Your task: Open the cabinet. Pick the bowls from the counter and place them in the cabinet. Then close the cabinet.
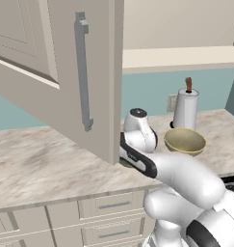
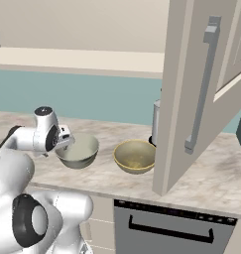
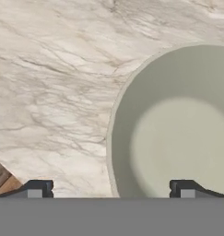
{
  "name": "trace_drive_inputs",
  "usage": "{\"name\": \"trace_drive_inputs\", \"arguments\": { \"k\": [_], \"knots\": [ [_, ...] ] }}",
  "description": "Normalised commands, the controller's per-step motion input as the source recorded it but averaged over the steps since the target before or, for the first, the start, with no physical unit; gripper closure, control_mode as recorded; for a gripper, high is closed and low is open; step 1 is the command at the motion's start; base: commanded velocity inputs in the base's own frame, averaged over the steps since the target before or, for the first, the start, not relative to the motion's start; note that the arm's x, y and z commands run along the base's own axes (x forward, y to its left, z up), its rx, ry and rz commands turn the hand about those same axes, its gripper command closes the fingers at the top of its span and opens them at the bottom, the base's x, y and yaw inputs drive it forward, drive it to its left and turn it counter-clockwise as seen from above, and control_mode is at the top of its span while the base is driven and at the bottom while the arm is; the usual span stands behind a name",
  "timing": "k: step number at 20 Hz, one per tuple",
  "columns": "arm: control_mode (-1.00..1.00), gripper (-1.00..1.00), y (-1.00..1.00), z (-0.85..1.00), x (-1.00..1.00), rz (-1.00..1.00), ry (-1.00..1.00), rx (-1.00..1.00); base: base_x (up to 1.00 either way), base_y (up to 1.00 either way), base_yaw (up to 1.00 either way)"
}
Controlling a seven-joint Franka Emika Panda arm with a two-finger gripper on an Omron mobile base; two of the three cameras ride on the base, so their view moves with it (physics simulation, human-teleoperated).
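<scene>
Bowls first: the greyish-white bowl (image 3: 178, 133) sits directly under our end effector (image 3: 111, 189), its near rim running between the two fingertips (image 3: 37, 188), which stand fully apart with nothing held. One tip is over bare marbled bench (image 3: 53, 92), the other over the bowl's inside. In the right base view the end effector (image 2: 66, 140) hangs at the bowl's (image 2: 78, 150) rim, on the arm's side of it. We cannot tell whether a tip touches the rim yet.

The tan-yellow bowl (image 2: 135, 156) sits on the bench just beyond the grey one, on the side away from the arm, not touching it. Further that way stands a metal canister with a dark knob (image 1: 186, 107). The cabinet door (image 2: 191, 94) is swung wide open above and past the yellow bowl, with its grey bar handle (image 2: 201, 84) facing us; the opening step looks done.

We judge the step in hand to be the rim pinch on the grey bowl. To do it well:
- keep the rim centred between the tips, one inside the wall, one outside
- descend straight so the outer tip clears the bench and doesn't shove the bowl toward the yellow one
- close only once the tips are well below the lip; the wall is thin and curved, so a shallow grip may slip
- lift vertically first, then swing wide of the open door's lower edge
</scene>
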Motion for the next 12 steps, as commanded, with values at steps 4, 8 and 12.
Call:
{"name": "trace_drive_inputs", "arguments": {
  "k": [4,8,12],
  "knots": [
    [-1.0,-1.0,0.01,-0.23,0.39,0.0,0.0,0.0,0.0,0.0,0.0],
    [-1.0,-1.0,0.03,-0.25,0.43,0.0,0.0,0.0,0.0,0.0,0.0],
    [-1.0,-1.0,0.07,-0.29,0.39,0.0,0.0,0.0,0.0,0.0,0.0]
  ]
}}
